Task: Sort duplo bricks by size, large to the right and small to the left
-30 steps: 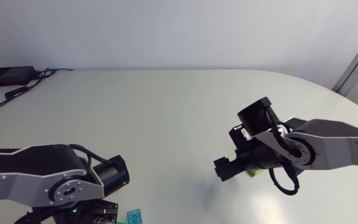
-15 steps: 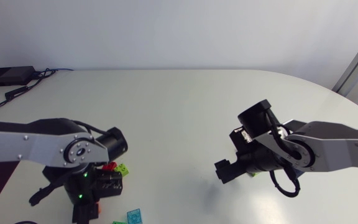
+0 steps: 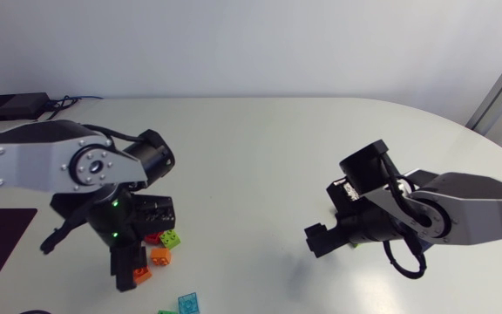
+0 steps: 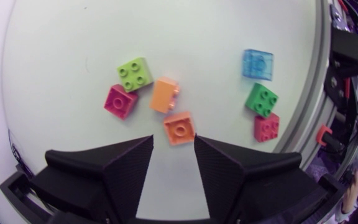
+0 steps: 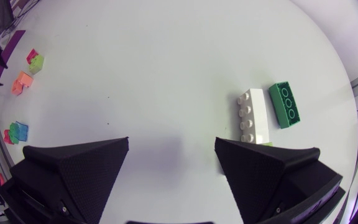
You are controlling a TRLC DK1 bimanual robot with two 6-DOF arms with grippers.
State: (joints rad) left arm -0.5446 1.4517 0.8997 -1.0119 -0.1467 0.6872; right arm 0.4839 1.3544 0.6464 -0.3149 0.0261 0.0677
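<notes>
White rounded table point(image 3: 260, 148) carries:
- Clustered: lime square brick point(image 4: 135, 73), magenta square brick point(image 4: 120, 101), orange brick point(image 4: 165, 94), second orange brick point(image 4: 179, 127).
- Near the edge: translucent blue tile point(image 4: 257, 63), green square brick point(image 4: 261, 99), pink square brick point(image 4: 266, 127).
- Well apart from these: long white brick point(image 5: 253, 116) just beside long green brick point(image 5: 285, 104).
- Far corner: black box point(image 3: 11, 106).

The place looks like a robotics lab or test bench. A broad white table point(image 3: 260, 157) with a rounded edge fills the scene, bare like a work surface. Two jointed machine arms reach over the table from opposite sides, the left arm point(image 3: 33, 166) and the right arm point(image 3: 478, 205), the latter with a loose black cable looping under it. At the table's far left corner sits a black box point(image 3: 11, 106) with cables point(image 3: 70, 101) trailing from it. Test props lie on the table: small coloured bricks point(image 4: 165, 94) toward its left side, and a long white brick point(image 5: 253, 116) beside a long green brick point(image 5: 286, 104) toward its right.
</notes>
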